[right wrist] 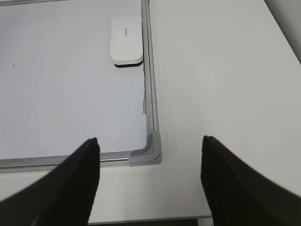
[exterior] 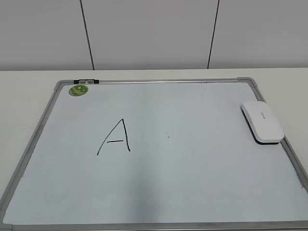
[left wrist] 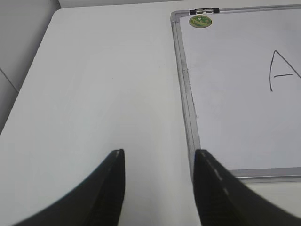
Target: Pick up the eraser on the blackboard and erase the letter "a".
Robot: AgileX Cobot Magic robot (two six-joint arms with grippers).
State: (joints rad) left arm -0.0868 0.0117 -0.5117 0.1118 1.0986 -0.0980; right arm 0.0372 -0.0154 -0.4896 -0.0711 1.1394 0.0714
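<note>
The eraser (exterior: 262,121) lies untouched at the whiteboard's (exterior: 159,192) three-o'clock edge, against the frame, while both sets of fingers gape wide and empty: the left gripper (left wrist: 159,160) over bare bench (left wrist: 103,84) off the board's nine-o'clock side, the right gripper (right wrist: 150,146) above the board's near right corner. A capital "A" (exterior: 115,137) sits left of centre, a green magnet (exterior: 78,90) at eleven o'clock; only a tiny dark speck (exterior: 168,137) marks the board's middle.

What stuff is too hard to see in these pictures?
- Tiny grey writing on the eraser: too small to read in any view.
- Capital A: cut off by the left wrist view's right edge.
- Tiny dark speck on the board: too small to identify.
</note>
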